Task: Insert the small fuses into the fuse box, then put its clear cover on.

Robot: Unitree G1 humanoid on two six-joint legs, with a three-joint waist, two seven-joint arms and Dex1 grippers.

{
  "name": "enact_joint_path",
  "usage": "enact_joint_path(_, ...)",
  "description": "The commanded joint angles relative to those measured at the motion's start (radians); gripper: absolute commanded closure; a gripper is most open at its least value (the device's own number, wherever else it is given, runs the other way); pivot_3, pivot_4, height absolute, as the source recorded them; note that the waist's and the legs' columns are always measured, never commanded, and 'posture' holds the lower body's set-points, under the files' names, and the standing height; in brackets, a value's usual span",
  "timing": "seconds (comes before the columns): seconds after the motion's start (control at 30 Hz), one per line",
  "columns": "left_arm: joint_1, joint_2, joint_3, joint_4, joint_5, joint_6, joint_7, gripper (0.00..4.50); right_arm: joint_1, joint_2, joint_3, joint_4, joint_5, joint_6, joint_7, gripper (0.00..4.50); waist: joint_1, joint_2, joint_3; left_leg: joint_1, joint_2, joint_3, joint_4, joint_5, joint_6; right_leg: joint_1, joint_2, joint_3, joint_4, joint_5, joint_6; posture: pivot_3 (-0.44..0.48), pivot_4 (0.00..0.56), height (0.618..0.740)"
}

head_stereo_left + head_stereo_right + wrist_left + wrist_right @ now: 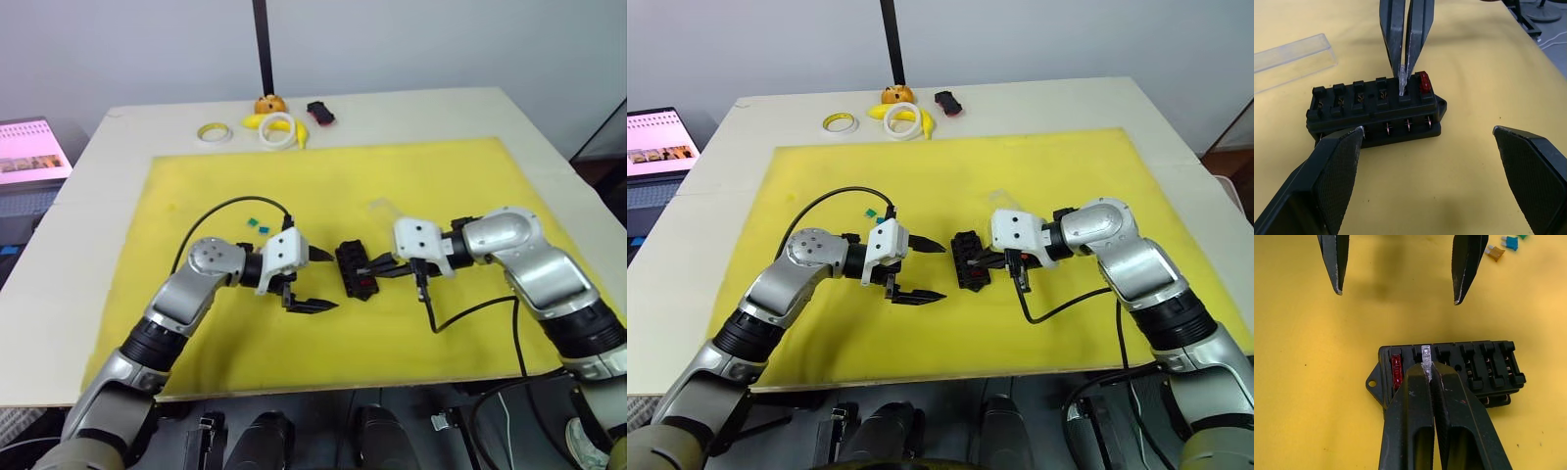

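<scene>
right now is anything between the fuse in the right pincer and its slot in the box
Nothing visible. The right pincer holds a pale fuse right at the open slot of the box, beside the seated red fuse. The open left pincer stays clear.

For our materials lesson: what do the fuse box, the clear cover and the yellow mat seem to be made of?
Fuse box: probably moulded black plastic, semi-matte, with metal contacts glinting in its slots. Clear cover: transparent, likely rigid plastic; the mat shows through. Yellow mat: matte, faintly textured, possibly foam or rubber.

fuse box flat on mat | red fuse in end slot | clear cover beside
</scene>
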Motion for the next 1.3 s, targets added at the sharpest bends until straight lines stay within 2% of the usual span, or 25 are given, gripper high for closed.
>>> enact_joint_path(0.03, -0.009, -0.003, 0.012, -0.020, 0.002, -0.003, 0.002, 0.04, -0.029, 0.004, -0.020, -0.008, -0.006, -0.017, 0.023, 4.50, 0.000, 0.000, 0.000, 0.000, 0.000, 0.000, 0.000, 0.000, 0.000, 0.000, 0.000, 0.000, 0.000, 0.000, 0.000, 0.000, 0.150, 0.740)
enact_joint_path(0.8, -0.006, -0.017, 0.006, -0.023, 0.018, -0.003, 0.007, 0.04, -0.067, 0.056, 0.018, 0.095, -0.093, -0.144, 0.109, 4.50, -0.002, 0.000, 0.000, 0.000, 0.000, 0.000, 0.000, 0.000, 0.000, 0.000, 0.000, 0.000, 0.001, 0.000, 0.000, 0.000, 0.150, 0.740)
enact_joint_path(1.3, -0.013, -0.024, 0.006, -0.011, 0.020, -0.009, 0.009, 0.04, -0.098, 0.060, -0.002, 0.089, -0.061, -0.037, 0.138, 4.50, -0.002, 0.000, 0.000, 0.000, 0.000, 0.000, 0.000, 0.000, 0.000, 0.000, 0.000, -0.001, 0.001, 0.000, 0.000, 0.000, 0.150, 0.740)
